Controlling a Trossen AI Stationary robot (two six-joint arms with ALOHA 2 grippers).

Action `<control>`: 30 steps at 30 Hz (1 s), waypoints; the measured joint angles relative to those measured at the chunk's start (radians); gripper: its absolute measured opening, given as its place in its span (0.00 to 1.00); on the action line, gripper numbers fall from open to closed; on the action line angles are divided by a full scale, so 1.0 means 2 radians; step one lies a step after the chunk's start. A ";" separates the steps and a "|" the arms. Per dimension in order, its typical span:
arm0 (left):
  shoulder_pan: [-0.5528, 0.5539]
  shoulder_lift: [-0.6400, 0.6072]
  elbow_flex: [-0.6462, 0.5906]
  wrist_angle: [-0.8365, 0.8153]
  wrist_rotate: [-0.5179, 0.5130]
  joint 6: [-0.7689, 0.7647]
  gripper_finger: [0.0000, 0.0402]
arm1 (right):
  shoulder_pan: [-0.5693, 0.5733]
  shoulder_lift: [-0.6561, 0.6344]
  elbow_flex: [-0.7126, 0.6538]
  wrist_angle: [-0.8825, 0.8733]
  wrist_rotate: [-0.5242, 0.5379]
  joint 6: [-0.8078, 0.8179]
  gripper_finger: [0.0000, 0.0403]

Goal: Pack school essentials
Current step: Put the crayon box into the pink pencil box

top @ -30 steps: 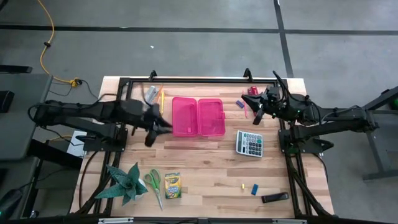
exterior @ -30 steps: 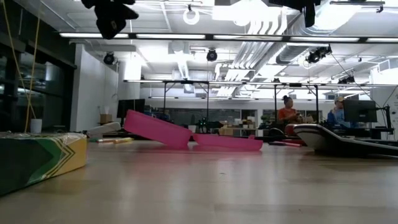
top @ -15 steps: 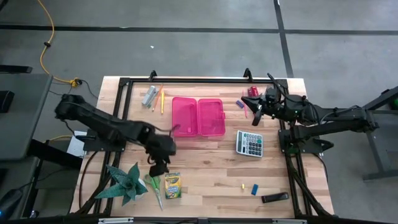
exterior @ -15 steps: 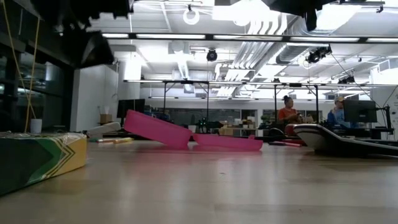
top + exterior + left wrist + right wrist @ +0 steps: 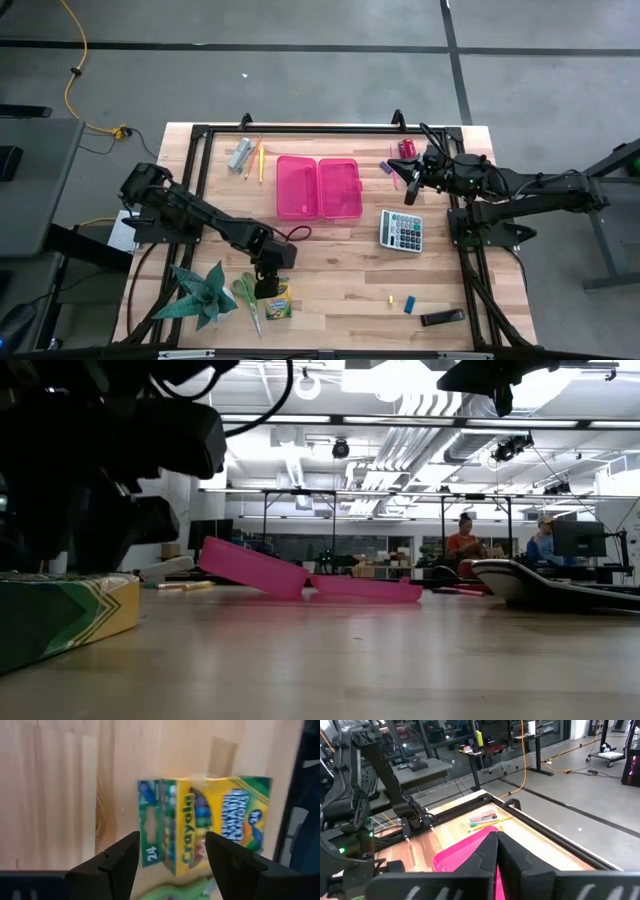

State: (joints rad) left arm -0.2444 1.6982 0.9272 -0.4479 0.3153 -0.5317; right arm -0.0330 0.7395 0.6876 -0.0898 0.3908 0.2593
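Left gripper [image 5: 170, 865] half open over the Crayola crayon box [image 5: 205, 822].
I judge it light, stiff cardboard; I'd pinch its long sides. Right gripper [image 5: 408, 192] clenched, empty.

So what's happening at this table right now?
The left gripper hangs open right above the crayon box, which lies on the table beside the scissors; nothing is gripped yet. The pink case lies open and looks empty. The right gripper is shut and waits near the far right corner. Pencils, calculator and small blue and yellow pieces lie unpacked.
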 joint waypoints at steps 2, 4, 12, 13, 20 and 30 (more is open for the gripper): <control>-0.001 0.006 0.000 0.005 0.000 0.000 0.53 | 0.000 0.000 0.000 0.000 0.000 -0.006 0.00; -0.001 0.008 0.000 0.011 0.000 0.000 0.53 | 0.000 0.000 0.000 0.000 0.000 -0.009 0.00; -0.007 0.009 0.000 0.027 0.011 -0.015 0.52 | 0.000 0.000 0.000 0.000 0.001 -0.009 0.00; -0.010 0.009 -0.001 0.028 0.009 -0.015 0.51 | 0.000 0.000 0.000 0.000 0.004 -0.009 0.00; -0.017 0.009 -0.007 0.033 0.000 -0.013 0.43 | 0.000 0.000 0.000 0.000 0.014 -0.014 0.00; -0.018 0.032 -0.006 0.059 0.027 -0.011 0.25 | 0.000 0.000 0.000 0.000 0.015 -0.016 0.00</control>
State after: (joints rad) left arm -0.2811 1.7622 0.9161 -0.3300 0.3699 -0.5545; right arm -0.0330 0.7395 0.6876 -0.0895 0.4214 0.2264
